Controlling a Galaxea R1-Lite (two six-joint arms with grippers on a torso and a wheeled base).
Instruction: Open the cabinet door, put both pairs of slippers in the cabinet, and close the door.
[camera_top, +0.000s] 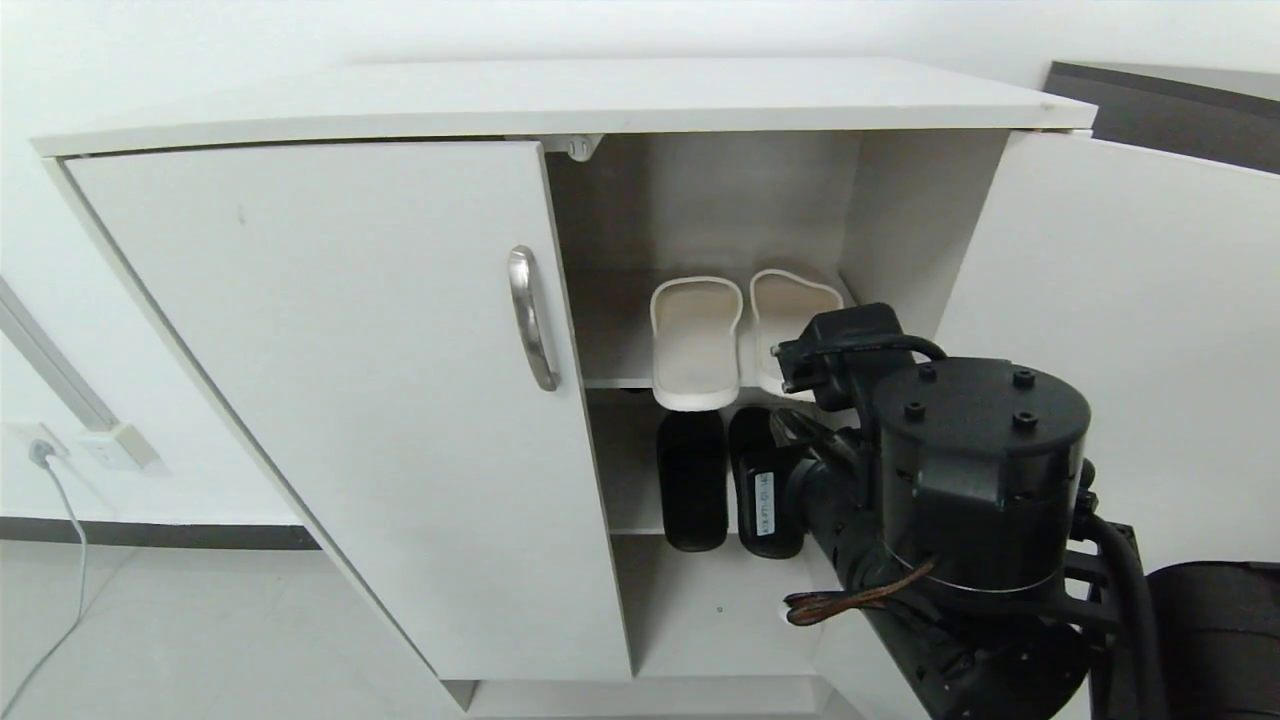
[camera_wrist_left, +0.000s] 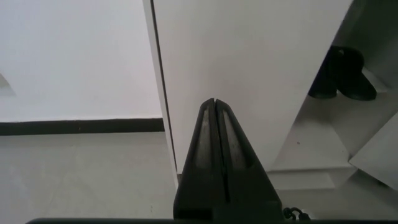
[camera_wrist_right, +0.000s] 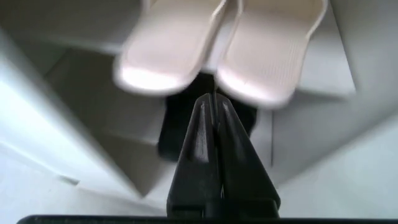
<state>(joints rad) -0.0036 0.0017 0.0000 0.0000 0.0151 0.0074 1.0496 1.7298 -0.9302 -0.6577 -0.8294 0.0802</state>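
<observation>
Nearest the head camera, the right arm (camera_top: 975, 470) stands before the cabinet (camera_top: 560, 95), whose right door (camera_top: 1120, 330) is open and left door (camera_top: 330, 400) shut. White slippers (camera_top: 697, 345) lie side by side on the upper shelf, black slippers (camera_top: 692, 480) on the shelf below. Both pairs run lengthwise front to back, near ends at the shelf edges. From the wrist, the right pincer (camera_wrist_right: 214, 99) is pressed closed, empty, aimed just under the white pair. The left pincer (camera_wrist_left: 214, 102), likewise closed and empty, hangs low before the shut door.
</observation>
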